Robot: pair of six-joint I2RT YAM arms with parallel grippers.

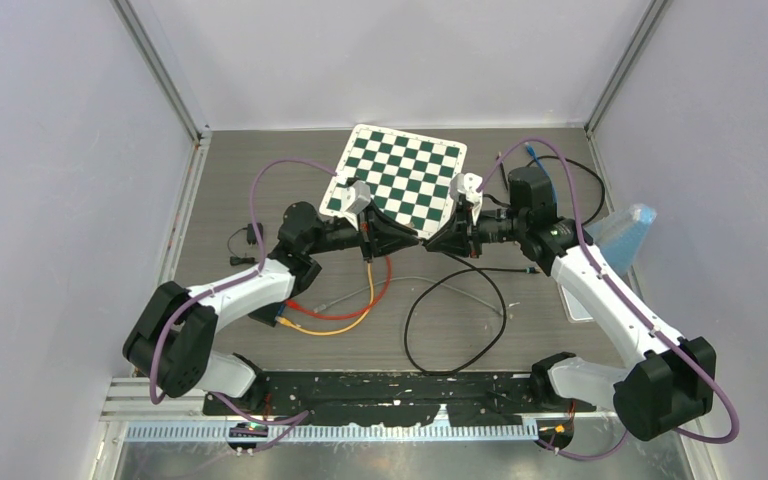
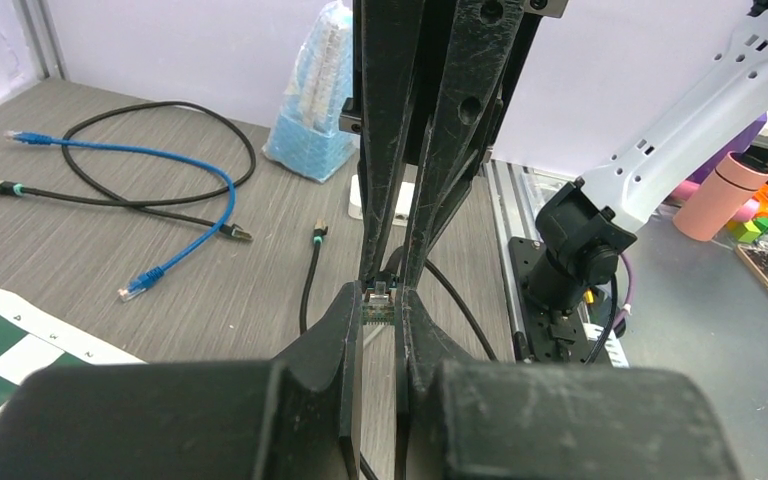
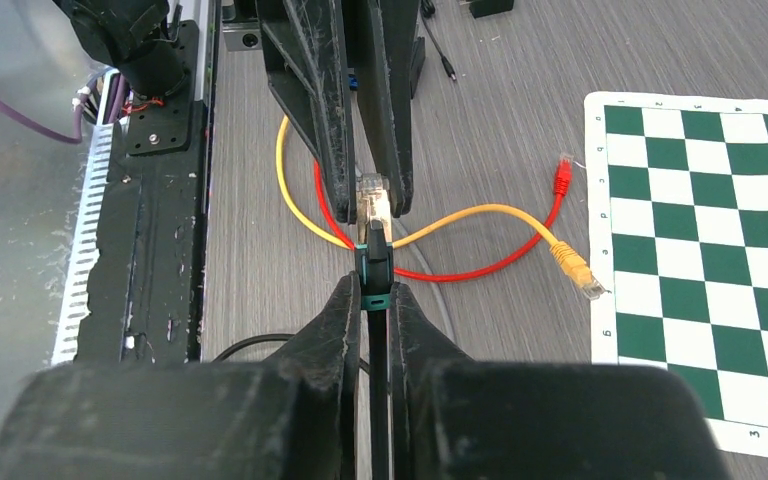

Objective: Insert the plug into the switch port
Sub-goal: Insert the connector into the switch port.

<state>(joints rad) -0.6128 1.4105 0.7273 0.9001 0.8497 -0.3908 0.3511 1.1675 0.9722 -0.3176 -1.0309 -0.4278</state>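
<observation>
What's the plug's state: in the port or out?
Not seated: the right wrist view shows most of the clear plug exposed ahead of the right gripper. Whether its tip has entered the port, cannot tell.

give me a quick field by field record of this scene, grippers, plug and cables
left gripper: shut on the plug's front end
right gripper: shut on the plug's teal boot
plug: held between both grippers, not in any port
loose cables: yellow cable, red cable, blue cable
checkerboard: flat on the table
switch port: cannot be made out
</observation>
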